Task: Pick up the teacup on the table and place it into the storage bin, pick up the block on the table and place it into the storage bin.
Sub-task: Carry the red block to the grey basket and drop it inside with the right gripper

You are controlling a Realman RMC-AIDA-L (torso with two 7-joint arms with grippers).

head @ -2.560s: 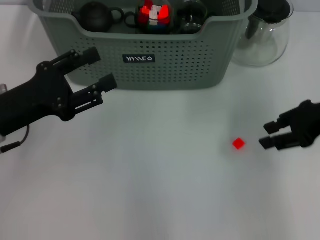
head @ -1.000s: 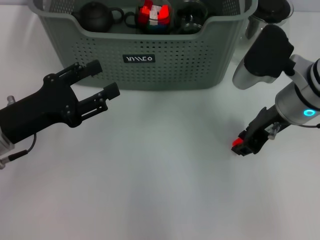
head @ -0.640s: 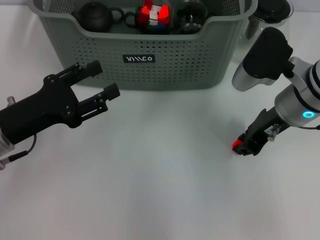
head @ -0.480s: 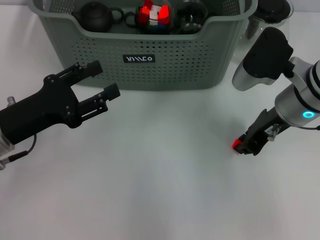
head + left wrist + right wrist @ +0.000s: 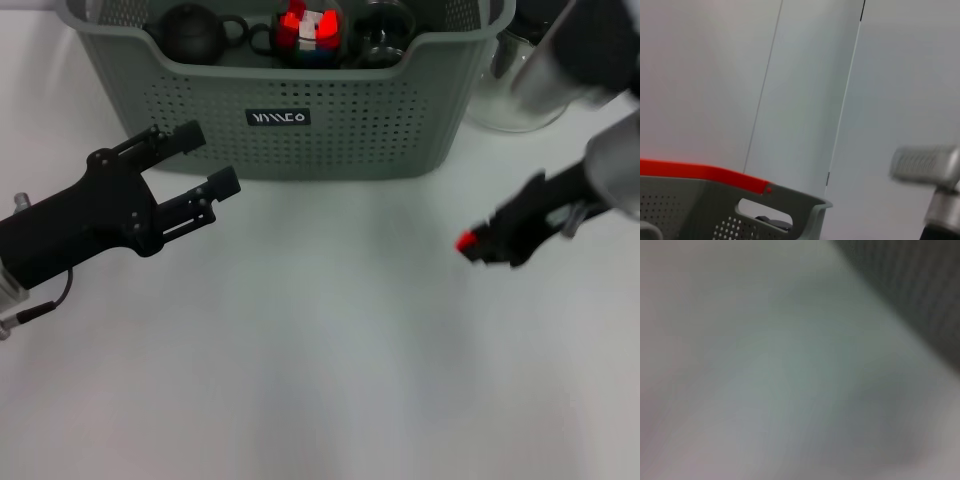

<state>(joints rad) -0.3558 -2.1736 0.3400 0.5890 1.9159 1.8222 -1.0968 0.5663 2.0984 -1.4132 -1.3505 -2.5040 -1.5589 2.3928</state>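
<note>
Raised: block (image 5: 466,242) in right pincer (image 5: 484,245).

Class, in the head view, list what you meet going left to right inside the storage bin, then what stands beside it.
Inside the storage bin: black teapot → red cube → glass cup; beside it, glass jug.

- storage bin (image 5: 340,125): we read it as matt grey-green plastic, walls perforated, black label glossy-ish
- table (image 5: 320,380): smooth white, matt
- left gripper (image 5: 205,160): matt black, plastic-looking
- block (image 5: 466,242): bright red, smooth
- glass jug (image 5: 520,100): clear, glossy
- teapot (image 5: 192,32) in bin: dark, dull sheen
</note>
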